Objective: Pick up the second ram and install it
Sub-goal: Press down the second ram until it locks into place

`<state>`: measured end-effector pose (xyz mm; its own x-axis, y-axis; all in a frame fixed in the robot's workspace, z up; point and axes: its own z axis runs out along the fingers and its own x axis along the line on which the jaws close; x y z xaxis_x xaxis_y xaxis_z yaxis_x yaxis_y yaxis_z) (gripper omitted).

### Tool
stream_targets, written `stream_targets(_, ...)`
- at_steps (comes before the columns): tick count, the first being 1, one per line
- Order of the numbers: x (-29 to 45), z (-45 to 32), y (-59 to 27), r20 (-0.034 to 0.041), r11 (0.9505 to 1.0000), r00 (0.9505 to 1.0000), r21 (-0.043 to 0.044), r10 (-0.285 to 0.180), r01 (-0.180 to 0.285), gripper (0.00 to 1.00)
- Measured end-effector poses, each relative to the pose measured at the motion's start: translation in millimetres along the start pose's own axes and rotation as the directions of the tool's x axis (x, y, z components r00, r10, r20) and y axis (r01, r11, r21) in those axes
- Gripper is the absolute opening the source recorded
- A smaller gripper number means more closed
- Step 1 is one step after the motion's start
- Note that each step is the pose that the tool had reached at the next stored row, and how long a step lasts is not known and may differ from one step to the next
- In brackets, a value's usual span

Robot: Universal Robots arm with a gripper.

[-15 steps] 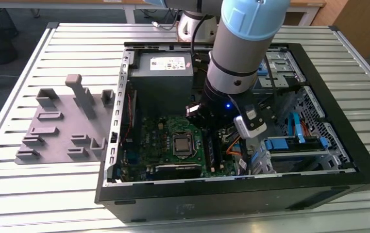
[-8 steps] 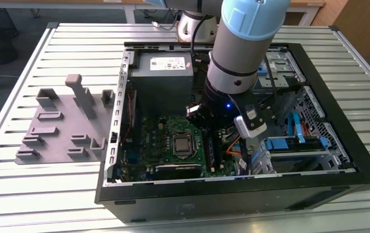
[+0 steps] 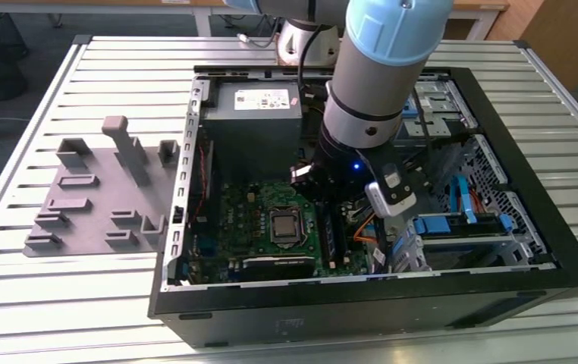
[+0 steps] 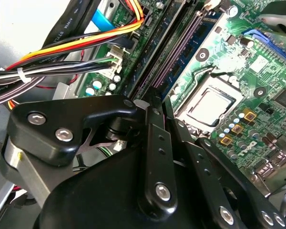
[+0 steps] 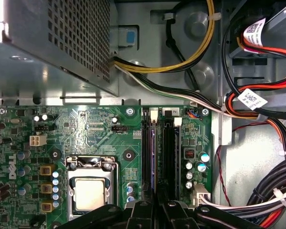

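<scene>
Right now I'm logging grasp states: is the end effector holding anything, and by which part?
It cannot be told. The end effector sits low over the motherboard's memory slots, and its own body hides whatever may be between its tips.

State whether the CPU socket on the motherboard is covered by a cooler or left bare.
Bare: in both wrist views the CPU socket shows its metal lid, with no cooler on the motherboard.

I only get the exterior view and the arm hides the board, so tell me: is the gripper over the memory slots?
Observer: Yes, in the first wrist view the gripper sits at one end of the four memory slots.
Operator: Latches?
Observer: White latches stand at the slots' other end.
Operator: Cables nearby?
Observer: In the second wrist view a black, grey and green cable bundle reaches a white connector beside the slots.
</scene>
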<state>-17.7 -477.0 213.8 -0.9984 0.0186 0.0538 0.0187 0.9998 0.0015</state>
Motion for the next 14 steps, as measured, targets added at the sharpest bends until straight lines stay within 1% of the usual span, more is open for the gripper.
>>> stream_targets(6,-0.4,-0.6,0.0,-0.0023,1.0,1.0,0.0003,-0.008,0.008,0.14)
stream_targets(11,-0.7,-0.5,0.0,-0.0025,0.9999,0.9999,0.0006,-0.01,0.01,0.14)
stream_targets(14,-0.8,0.7,0.1,-0.0024,0.9999,0.9999,0.0002,-0.01,0.01,0.14)
